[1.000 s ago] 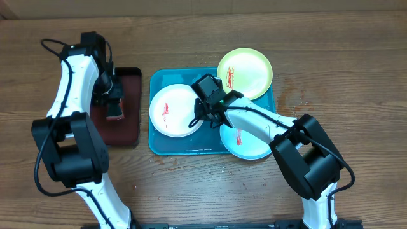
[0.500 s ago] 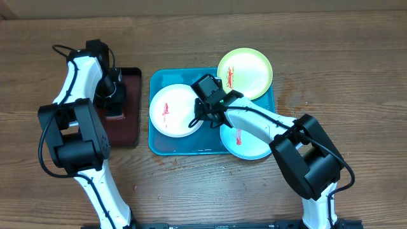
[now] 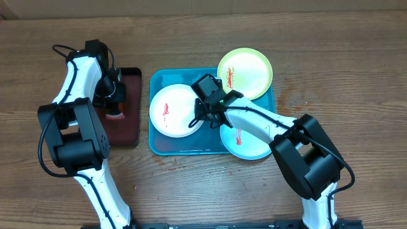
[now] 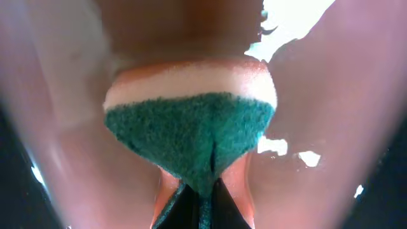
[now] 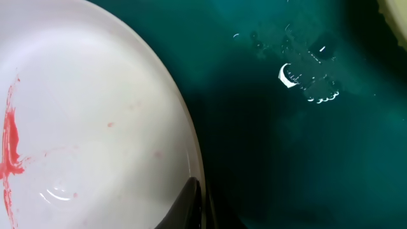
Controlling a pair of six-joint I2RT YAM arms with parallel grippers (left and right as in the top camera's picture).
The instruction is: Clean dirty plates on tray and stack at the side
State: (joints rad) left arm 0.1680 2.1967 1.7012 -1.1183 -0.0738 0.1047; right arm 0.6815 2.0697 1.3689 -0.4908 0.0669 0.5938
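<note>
While left fingers (image 4: 184, 210) clamp a sponge (image 4: 191, 133) over the dark red tray (image 3: 127, 127), right fingers (image 5: 184, 210) pinch white plate (image 5: 82, 127).

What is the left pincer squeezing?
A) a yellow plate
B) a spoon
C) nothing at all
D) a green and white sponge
D: the left wrist view shows a green and white sponge pinched to a point between the tips of the left pincer.

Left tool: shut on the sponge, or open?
Shut on it. In the left wrist view the left tool's dark tips meet at the bottom, and the green-faced sponge is squeezed to a point between them.
</note>
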